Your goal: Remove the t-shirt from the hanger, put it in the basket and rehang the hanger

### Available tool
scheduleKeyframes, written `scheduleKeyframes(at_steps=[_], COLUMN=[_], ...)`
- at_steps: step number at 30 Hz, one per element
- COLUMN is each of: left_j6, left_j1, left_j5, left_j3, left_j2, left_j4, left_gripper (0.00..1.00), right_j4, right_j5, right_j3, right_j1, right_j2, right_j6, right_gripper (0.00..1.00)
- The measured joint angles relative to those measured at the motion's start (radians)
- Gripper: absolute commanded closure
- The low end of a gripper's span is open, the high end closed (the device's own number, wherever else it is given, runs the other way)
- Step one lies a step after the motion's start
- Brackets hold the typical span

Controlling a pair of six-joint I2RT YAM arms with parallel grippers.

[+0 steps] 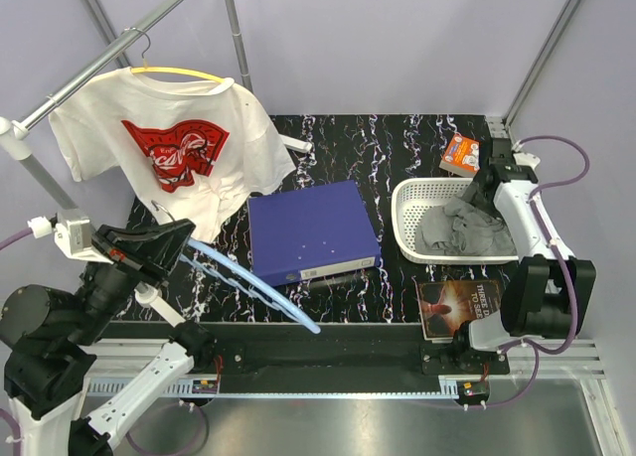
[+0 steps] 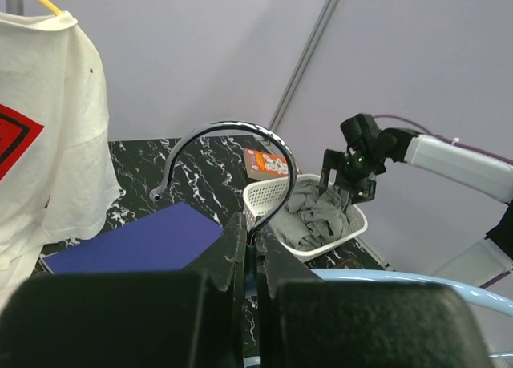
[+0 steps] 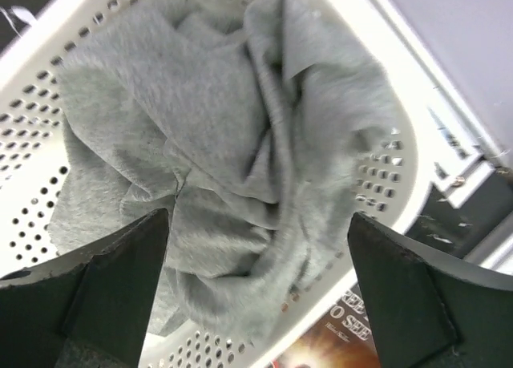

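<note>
My left gripper (image 1: 159, 242) is shut on the metal hook (image 2: 232, 129) of a light blue hanger (image 1: 253, 282), which is bare and juts out over the table's near left. In the left wrist view the jaws (image 2: 254, 224) pinch the hook's stem. A grey t-shirt (image 1: 462, 228) lies crumpled in the white basket (image 1: 407, 203). My right gripper (image 1: 479, 193) hovers open just above it, with the grey t-shirt (image 3: 240, 167) between its spread jaws (image 3: 256, 280). A white t-shirt with a red print (image 1: 169, 148) hangs on a yellow hanger (image 1: 184, 74) on the rack.
A blue binder (image 1: 313, 232) lies mid-table. An orange box (image 1: 460, 154) stands behind the basket. A dark book (image 1: 457, 305) lies in front of the basket. The rack's metal pole (image 1: 99, 54) crosses the back left.
</note>
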Motion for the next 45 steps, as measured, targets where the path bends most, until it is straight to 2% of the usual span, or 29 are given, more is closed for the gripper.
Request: scheduleKeyframes(at_steps=[3,7,10,13,17,23,26,29,35,39,42,43,45], left_j6=[-0.001,-0.014,-0.02,-0.019,-0.003,0.039,0.055,0.067,0.076,0.082,0.082,0.082,0.079], left_j1=[-0.001,-0.001,-0.001,-0.001,-0.001,-0.001,-0.001,-0.001,-0.001,-0.001,-0.001,-0.001,-0.001], left_j5=[0.011,0.039,0.039,0.028,-0.038,-0.131,-0.156,-0.164,-0.166,-0.166,-0.167,-0.167,-0.167], left_j3=[0.0,-0.013,-0.044,-0.077,-0.092,-0.117,-0.163,-0.204,-0.214,-0.214,-0.207,-0.204,-0.194], left_j2=[0.026,0.072,0.091,0.099,0.106,0.106,0.105,0.106,0.136,0.141,0.142,0.142,0.142], left_j4=[-0.018,-0.028,-0.035,-0.045,-0.048,-0.04,-0.041,-0.044,-0.042,-0.04,-0.041,-0.041,-0.041], left_gripper=[1.0,1.0,1.0,1.0,1.0,1.0,1.0,1.0,1.0,1.0,1.0,1.0,1.0], right_j4=[-0.058,-0.09,-0.089,-0.053,0.029,0.087,0.09,0.107,0.175,0.187,0.182,0.18,0.18], right_j5=[0.035,0.032,-0.054,-0.223,-0.458,-0.655,-0.683,-0.726,-0.858,-0.853,-0.823,-0.809,-0.776], right_j3=[0.062,0.081,0.084,0.076,0.062,0.142,0.219,0.286,0.295,0.235,0.206,0.2,0.19], right_j1=[0.006,0.049,0.129,0.233,0.475,0.805,0.9,0.928,1.032,1.149,1.225,1.247,1.277], right_j2=[-0.035,-0.195,-0.312,-0.367,-0.349,-0.254,-0.256,-0.274,-0.316,-0.305,-0.276,-0.267,-0.254], right_j6=[-0.011,-0.029,-0.043,-0.05,-0.057,-0.064,-0.078,-0.086,-0.09,-0.117,-0.145,-0.152,-0.164], right_gripper=[0.0,0.0,0.0,0.0,0.0,0.0,0.0,0.0,0.0,0.06,0.16,0.24,0.32])
